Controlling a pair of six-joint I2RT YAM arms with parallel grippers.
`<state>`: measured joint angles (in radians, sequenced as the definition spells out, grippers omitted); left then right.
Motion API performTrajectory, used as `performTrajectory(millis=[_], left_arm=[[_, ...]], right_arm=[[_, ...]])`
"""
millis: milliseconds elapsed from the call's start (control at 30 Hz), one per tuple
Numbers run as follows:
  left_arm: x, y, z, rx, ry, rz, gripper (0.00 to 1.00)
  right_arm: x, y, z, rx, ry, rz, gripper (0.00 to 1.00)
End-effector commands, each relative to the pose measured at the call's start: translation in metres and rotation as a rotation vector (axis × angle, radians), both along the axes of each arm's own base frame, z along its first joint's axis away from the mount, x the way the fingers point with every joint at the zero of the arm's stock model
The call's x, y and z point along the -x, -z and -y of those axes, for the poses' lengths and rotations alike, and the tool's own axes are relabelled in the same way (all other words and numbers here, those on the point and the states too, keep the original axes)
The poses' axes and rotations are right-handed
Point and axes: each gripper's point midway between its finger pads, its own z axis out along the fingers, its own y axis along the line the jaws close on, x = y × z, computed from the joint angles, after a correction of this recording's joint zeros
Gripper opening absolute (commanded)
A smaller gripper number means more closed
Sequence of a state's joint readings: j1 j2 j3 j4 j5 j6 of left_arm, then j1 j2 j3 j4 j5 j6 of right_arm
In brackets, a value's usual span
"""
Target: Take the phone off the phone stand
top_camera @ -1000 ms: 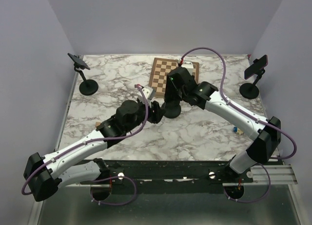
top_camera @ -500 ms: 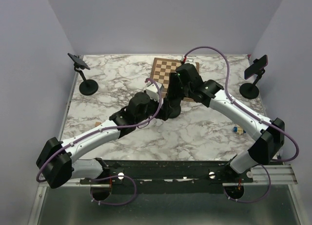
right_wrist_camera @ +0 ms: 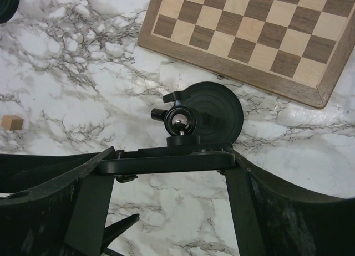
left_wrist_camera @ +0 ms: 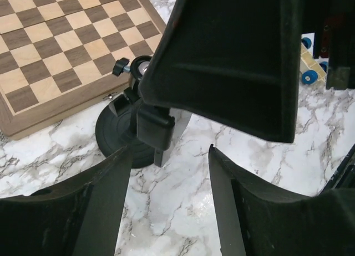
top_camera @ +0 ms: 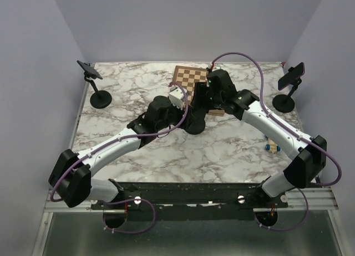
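Observation:
A black phone [right_wrist_camera: 166, 160] sits edge-on in the clamp of a black phone stand [right_wrist_camera: 213, 114] at mid-table, just in front of the chessboard. My right gripper [right_wrist_camera: 172, 153] is shut on the phone, one finger at each end, above the stand's ball joint [right_wrist_camera: 180, 123]. In the top view the right gripper [top_camera: 202, 98] hangs over the stand [top_camera: 195, 124]. My left gripper [left_wrist_camera: 169, 150] is open and empty, well above the table beside the stand. In the top view the left gripper [top_camera: 184, 113] sits left of the stand.
A wooden chessboard [top_camera: 188, 78] lies behind the stand. Two more stands with phones are at the far left [top_camera: 100, 98] and far right [top_camera: 284, 102]. A small wooden toy with blue wheels [top_camera: 272, 147] lies at the right. A small wood block [right_wrist_camera: 12, 122] lies on the marble.
My left arm has reached forward and right, bringing its open gripper up to the stand. My right gripper has turned slightly in place over the stand.

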<state>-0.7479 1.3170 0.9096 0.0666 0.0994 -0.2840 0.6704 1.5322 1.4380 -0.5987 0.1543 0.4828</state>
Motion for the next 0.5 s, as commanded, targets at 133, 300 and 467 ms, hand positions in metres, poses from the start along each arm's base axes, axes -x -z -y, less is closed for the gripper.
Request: performTrajectory(millis=[133, 300, 467], left_arm=[[-0.013, -0.008, 0.006, -0.054, 0.042, 0.059, 0.63], [-0.018, -0.013, 0.004, -0.047, 0.027, 0.081, 0.60], [-0.023, -0.012, 0.002, -0.062, 0.008, 0.088, 0.57]], right_arm=[[0.011, 0.009, -0.024, -0.063, -0.116, -0.053, 0.01], [0.008, 0.005, -0.026, -0.067, -0.126, -0.041, 0.01], [0.008, 0.008, -0.026, -0.059, -0.129, -0.048, 0.01]])
